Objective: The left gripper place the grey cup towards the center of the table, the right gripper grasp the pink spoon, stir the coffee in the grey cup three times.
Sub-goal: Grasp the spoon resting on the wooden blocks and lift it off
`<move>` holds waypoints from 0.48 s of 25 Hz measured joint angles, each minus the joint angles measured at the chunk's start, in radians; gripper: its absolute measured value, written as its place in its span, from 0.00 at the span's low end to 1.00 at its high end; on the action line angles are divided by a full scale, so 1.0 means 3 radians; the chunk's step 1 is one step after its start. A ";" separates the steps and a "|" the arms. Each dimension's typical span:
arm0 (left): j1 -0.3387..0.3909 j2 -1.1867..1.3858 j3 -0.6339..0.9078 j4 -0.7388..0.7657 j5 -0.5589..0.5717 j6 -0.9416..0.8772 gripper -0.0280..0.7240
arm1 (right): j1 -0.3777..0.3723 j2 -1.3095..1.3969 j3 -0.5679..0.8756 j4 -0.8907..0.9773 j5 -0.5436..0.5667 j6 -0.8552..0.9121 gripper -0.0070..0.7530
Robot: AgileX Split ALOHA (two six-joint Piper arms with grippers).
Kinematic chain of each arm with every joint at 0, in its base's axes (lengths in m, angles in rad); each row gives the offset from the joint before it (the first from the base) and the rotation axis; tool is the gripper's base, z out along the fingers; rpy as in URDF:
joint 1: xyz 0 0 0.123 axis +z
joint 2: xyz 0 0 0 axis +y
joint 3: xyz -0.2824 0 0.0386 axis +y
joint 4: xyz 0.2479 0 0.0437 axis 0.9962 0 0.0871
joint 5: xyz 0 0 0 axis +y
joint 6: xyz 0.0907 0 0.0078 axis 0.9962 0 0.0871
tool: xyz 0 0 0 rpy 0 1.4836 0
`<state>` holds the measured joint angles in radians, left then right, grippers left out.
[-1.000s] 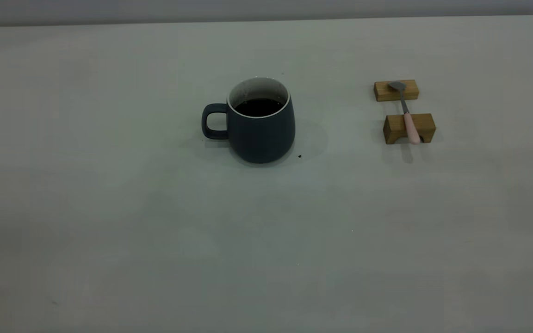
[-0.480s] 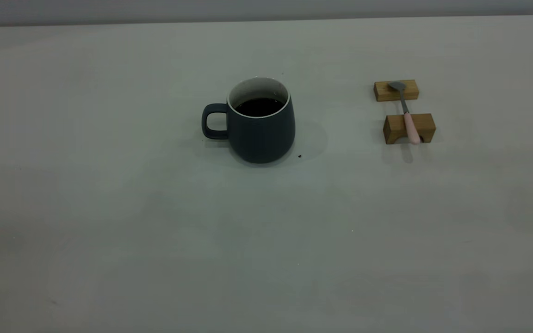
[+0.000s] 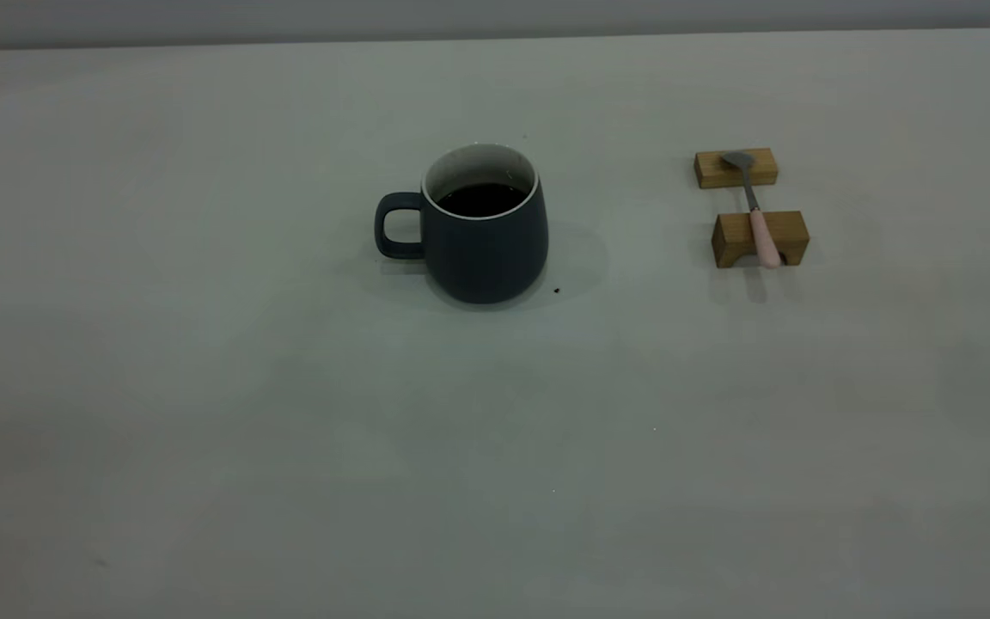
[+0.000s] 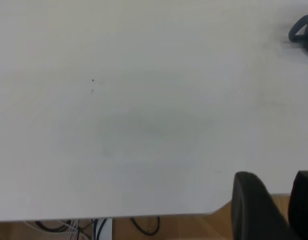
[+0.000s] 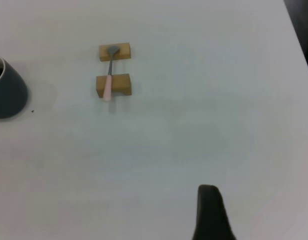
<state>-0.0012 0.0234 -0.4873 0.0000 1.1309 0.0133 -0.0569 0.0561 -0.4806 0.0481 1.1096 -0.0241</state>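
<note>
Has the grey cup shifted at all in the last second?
No. The grey cup stands at the same spot, its base just as near the dark speck on the table, handle pointing the same way.

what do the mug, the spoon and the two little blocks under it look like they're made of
Grey cup: likely ceramic, going by its matte slate outside and white glazed inside.
Pink spoon: dull grey metal bowl and neck; the pale pink handle could be plastic or coated.
Two blocks: wood, tan with faint grain.
</note>
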 joint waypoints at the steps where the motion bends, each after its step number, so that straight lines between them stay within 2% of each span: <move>1: 0.0000 0.0000 0.0000 0.0000 0.0000 0.0000 0.37 | 0.0000 0.0109 -0.0036 0.0016 -0.0066 -0.0048 0.73; 8: 0.0000 0.0000 0.0000 0.0000 0.0000 0.0000 0.37 | 0.0000 0.1620 -0.0386 -0.0037 -0.0659 -0.0048 0.73; 12: 0.0000 0.0000 0.0000 0.0000 0.0000 0.0000 0.37 | 0.0000 0.2696 -0.0576 0.0194 -0.1068 -0.0302 0.77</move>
<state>-0.0012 0.0234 -0.4873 0.0000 1.1309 0.0133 -0.0569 0.8649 -0.6533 0.1063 0.7893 -0.1147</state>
